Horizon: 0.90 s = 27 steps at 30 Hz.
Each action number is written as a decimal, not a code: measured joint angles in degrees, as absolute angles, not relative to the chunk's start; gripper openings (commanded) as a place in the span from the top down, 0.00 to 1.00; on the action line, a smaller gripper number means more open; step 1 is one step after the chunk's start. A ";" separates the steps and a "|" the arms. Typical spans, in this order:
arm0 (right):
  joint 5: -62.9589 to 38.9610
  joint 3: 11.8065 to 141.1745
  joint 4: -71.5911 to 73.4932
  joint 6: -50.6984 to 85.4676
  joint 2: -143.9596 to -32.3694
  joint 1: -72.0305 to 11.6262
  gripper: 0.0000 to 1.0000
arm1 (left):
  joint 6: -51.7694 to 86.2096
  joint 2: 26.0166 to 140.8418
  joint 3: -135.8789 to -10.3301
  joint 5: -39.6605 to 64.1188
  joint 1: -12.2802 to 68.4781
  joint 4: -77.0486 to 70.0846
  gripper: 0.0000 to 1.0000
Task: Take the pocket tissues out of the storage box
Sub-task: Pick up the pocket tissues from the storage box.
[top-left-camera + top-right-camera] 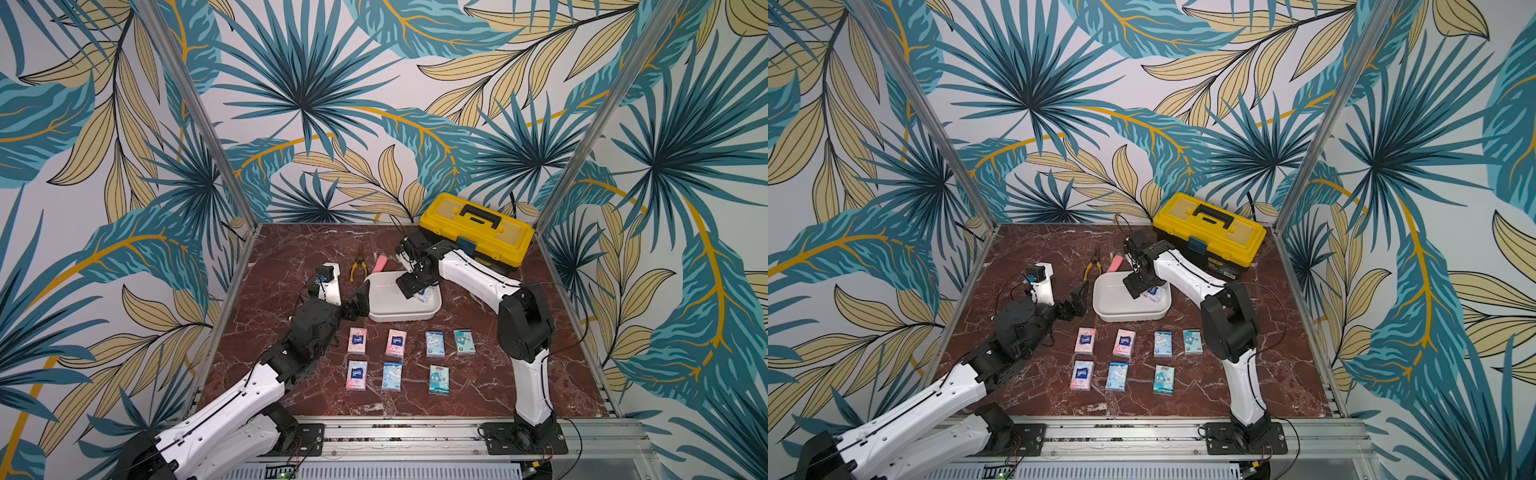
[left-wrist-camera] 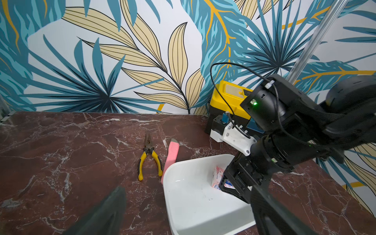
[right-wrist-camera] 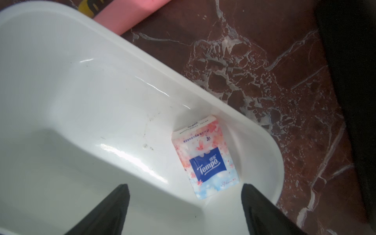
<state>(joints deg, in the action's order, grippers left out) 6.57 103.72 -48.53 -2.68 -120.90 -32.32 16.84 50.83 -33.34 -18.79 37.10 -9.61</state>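
1. Right wrist view shows you the right gripper (image 3: 184, 188) hanging over the tub (image 3: 81, 101), jaws spread wide with nothing between them.
2. One pink packet (image 3: 205, 160) lies in the tub just beside the wall at a rounded corner. It is ahead of your fingertips and apart from them.
3. In both top views you find that packet at the tub's right end, partly hidden under the right gripper.
4. Your left gripper (image 1: 360, 300) is spread too and holds nothing. It stands just beside the tub's left end; it does not touch the rim.
5. Seven packets (image 1: 395, 343) lie flat on the table (image 1: 291, 257) in front of the tub, four in the row nearer it and three in the front row.
6. Behind the tub you see pliers (image 1: 356, 268) and a pink bar (image 1: 381, 263) near its far left corner. The toolbox (image 1: 457, 232) sits shut at the far right.
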 measured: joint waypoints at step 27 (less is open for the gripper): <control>8.56 110.91 -50.19 -4.91 -133.01 -30.92 0.28 | 12.19 50.89 -32.38 -15.62 37.06 -10.52 0.00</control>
